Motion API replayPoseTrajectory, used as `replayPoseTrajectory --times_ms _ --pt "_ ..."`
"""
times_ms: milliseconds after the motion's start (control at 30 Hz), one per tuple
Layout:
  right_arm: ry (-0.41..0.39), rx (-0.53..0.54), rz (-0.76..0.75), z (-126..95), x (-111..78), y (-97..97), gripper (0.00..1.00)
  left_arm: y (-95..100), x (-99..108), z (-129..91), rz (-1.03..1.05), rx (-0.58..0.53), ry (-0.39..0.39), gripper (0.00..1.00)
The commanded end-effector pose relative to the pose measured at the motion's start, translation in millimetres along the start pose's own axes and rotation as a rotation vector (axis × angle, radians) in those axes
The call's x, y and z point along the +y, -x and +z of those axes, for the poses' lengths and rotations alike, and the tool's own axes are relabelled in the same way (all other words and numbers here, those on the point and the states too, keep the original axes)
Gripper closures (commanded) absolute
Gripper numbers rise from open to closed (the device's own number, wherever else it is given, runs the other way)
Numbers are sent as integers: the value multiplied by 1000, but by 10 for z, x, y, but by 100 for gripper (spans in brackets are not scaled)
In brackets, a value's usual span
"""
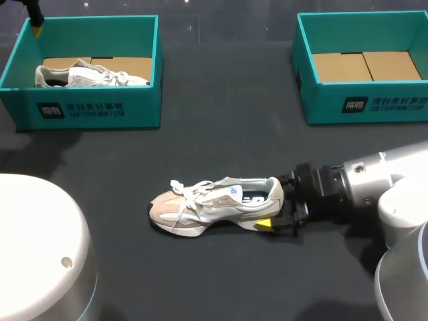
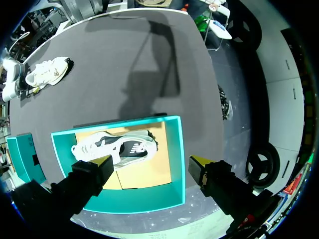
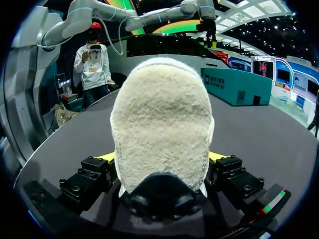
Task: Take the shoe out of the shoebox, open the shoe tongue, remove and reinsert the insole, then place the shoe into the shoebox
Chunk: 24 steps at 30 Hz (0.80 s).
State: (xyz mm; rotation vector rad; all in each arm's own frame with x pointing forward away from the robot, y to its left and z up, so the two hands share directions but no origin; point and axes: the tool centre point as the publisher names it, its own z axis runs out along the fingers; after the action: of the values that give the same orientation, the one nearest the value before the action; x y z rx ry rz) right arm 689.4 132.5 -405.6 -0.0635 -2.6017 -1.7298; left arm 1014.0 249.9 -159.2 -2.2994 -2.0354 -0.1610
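A beige and white shoe (image 1: pixel 214 202) lies on its sole in the middle of the black table, toe to the left. My right gripper (image 1: pixel 275 200) is at its heel, open, one finger on each side. In the right wrist view the fleecy heel (image 3: pixel 162 124) fills the gap between the yellow fingertips (image 3: pixel 105 157); whether they touch it I cannot tell. My left gripper (image 2: pixel 152 164) hangs open and empty above the left teal shoebox (image 2: pixel 172 154), where a second white shoe (image 2: pixel 114 147) lies. In the head view that gripper (image 1: pixel 35 20) is over the box's far left corner (image 1: pixel 20 47).
A second teal shoebox (image 1: pixel 364 103) stands at the back right with only cardboard in its bottom. My left arm's white base (image 1: pixel 40 247) fills the near left corner. Dark table surface (image 1: pixel 221 134) lies between the boxes and the shoe.
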Motion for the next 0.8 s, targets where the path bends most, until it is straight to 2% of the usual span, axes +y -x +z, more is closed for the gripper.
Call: replayPoseTrajectory --times_ms 33,167,200,233,267,300,333,367,400,800 --pt "-3 -2 -3 63 11 4 0 -4 -11 -2 1 1 2 0" --pt "-1 -2 -8 66 32 7 0 -4 -11 -2 1 1 2 0" --pt "-1 -2 -8 68 35 10 5 -4 -11 -2 1 1 2 0" --pt "-1 -2 -9 71 38 12 16 -4 -11 -2 1 1 2 0" --pt "-1 -2 -9 73 39 14 41 -4 -11 -2 1 1 2 0" --pt "0 -2 -9 77 39 17 61 -4 -11 -2 1 1 2 0" --pt "1 -1 -10 80 37 20 75 -4 -11 -2 1 1 2 0" --pt "2 -1 -10 84 36 23 93 -4 -11 -2 1 1 2 0" --pt "2 -1 -11 88 35 25 100 -4 -11 -2 1 1 2 0" --pt "-3 3 -17 114 40 37 100 -4 -11 -2 1 1 2 0"
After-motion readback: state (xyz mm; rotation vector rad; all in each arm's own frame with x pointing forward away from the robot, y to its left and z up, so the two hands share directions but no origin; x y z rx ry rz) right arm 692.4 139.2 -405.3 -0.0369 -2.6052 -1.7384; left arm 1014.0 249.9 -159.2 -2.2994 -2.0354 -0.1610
